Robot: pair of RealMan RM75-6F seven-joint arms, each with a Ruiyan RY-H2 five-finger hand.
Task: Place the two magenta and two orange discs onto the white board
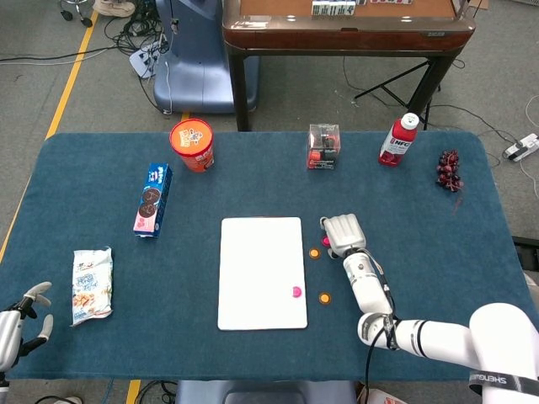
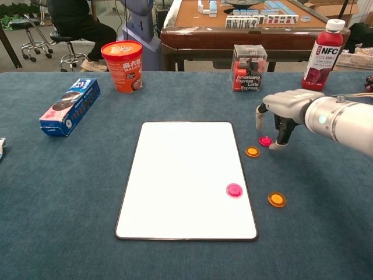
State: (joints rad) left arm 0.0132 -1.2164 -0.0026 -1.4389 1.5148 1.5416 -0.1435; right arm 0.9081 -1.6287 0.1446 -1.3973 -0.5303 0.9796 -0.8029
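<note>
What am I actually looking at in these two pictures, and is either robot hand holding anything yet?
These are the robot's own two cameras: one looks down from its head, one forward from its chest. The right robot hand hangs over the blue-cloth table, fingers apart, holding nothing, beside a small magenta plastic disc and an orange disc. The flat white rectangular board carries one magenta disc; a second orange disc lies off its right edge. The left robot hand waits empty at the table's near left corner.
</note>
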